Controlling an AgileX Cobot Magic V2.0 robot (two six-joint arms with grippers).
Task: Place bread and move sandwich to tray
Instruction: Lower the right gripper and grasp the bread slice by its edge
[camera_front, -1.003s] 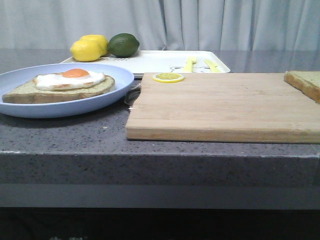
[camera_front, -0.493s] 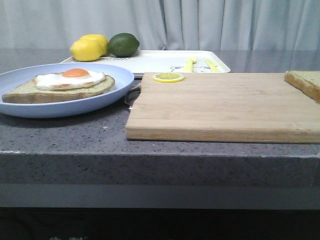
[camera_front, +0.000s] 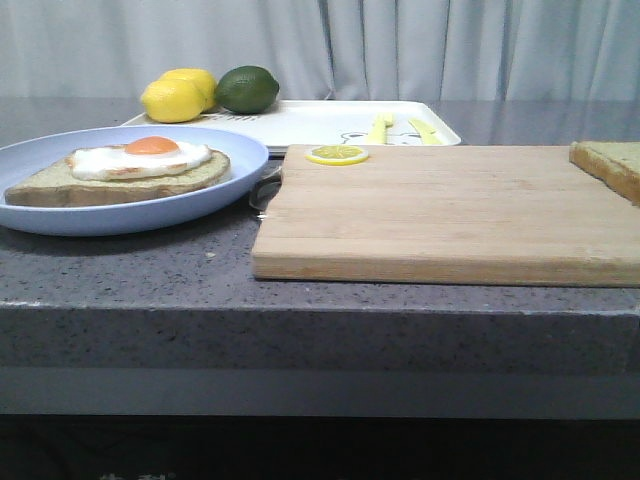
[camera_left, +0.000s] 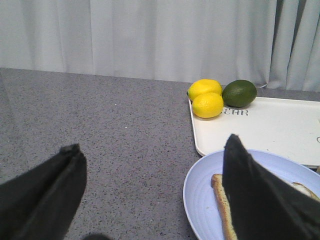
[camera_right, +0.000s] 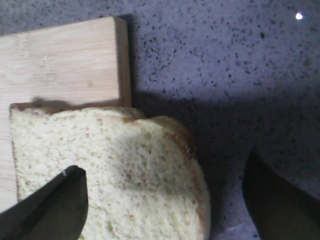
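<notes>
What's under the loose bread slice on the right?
The bread rests partly on the cutting board, at its corner, and overhangs the dark countertop. Whatever lies directly beneath the slice is covered.

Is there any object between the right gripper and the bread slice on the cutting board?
Nothing visible. The right gripper is open right above the bread, one finger over the slice, the other over the countertop beside it.

neither arm shows in the front view, while each wrist view shows its own gripper, the left gripper (camera_left: 150, 195) and the right gripper (camera_right: 165, 200), with dark fingers (camera_left: 45, 195) spread wide apart, gripping nothing, above the counter.
</notes>
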